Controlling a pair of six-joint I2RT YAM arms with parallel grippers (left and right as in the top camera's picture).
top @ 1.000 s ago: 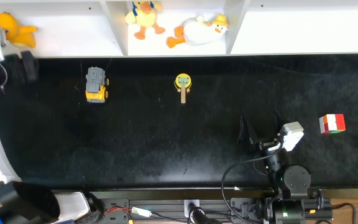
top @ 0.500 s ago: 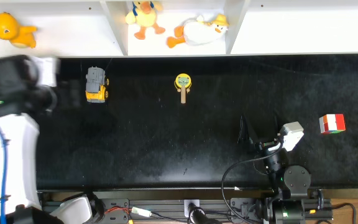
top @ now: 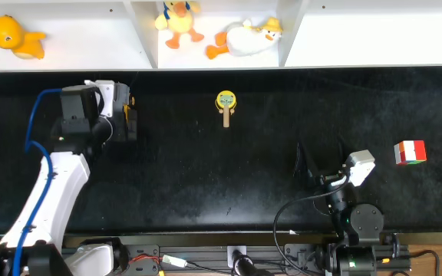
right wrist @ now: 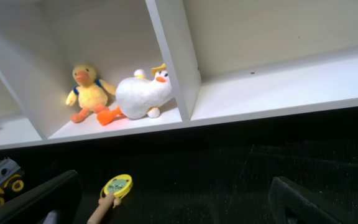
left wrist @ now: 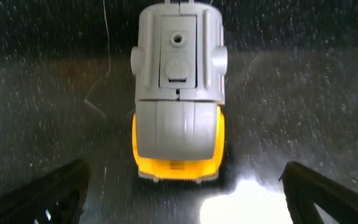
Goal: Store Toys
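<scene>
Grey and yellow hard plastic: the toy truck (left wrist: 178,93) has a smooth grey moulded upper body w/ rounded shoulders, a square panel and one small round hole, set over a glossy yellow lower part. We find it upright on the desk (top: 206,176), left of centre, near the front edge of the shelf (top: 221,67) and roughly in line w/ the divider between the left and middle compartments. Desk surface is black, matt and finely speckled. A bright glare patch lies just beside the truck.

Left gripper (left wrist: 182,183) hangs over the truck, fingers spread wide, one on either side, not touching it and grasping nothing. Right gripper (right wrist: 176,202) sits at the desk's right-centre part, well apart from all toys, fingers likewise spread and holding nothing.

Shelf: white, flat-panelled, rigid, w/ upright dividers.
- Left compartment: a rounded orange-yellow duck (top: 14,34). We cannot tell whether it is plush or rubber.
- Middle compartment: two soft plush items side by side, a yellow duckling (top: 179,19) sitting upright w/ orange feet fwd, and a white goose (top: 244,37) lying down, w/ orange feet and bill.

Also on the desk:
- A paddle toy (top: 225,106), round yellow-green disc on a short pale stick, approx. centre, near the shelf.
- A cube (top: 410,152) w/ red, white and green faces, far right, well apart from the rest.
</scene>
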